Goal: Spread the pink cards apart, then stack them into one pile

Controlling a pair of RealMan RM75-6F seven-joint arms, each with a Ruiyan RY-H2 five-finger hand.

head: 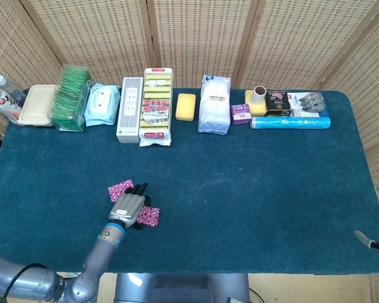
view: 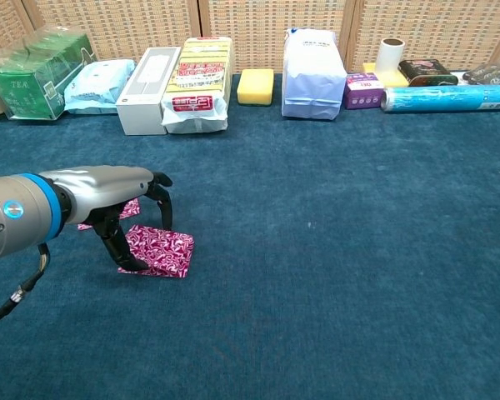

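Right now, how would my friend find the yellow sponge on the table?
Look along the row of packages at the table's far edge. The yellow sponge lies between the tall sponge pack and the white bag. It is a plain, unwrapped yellow block.

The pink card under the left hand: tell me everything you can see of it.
The pink card is a thin rectangle with a magenta-and-white swirl print, lying flat on the blue table cloth near the front edge. The left hand arches over its left part, fingers curled down onto it. Another card overlaps it.
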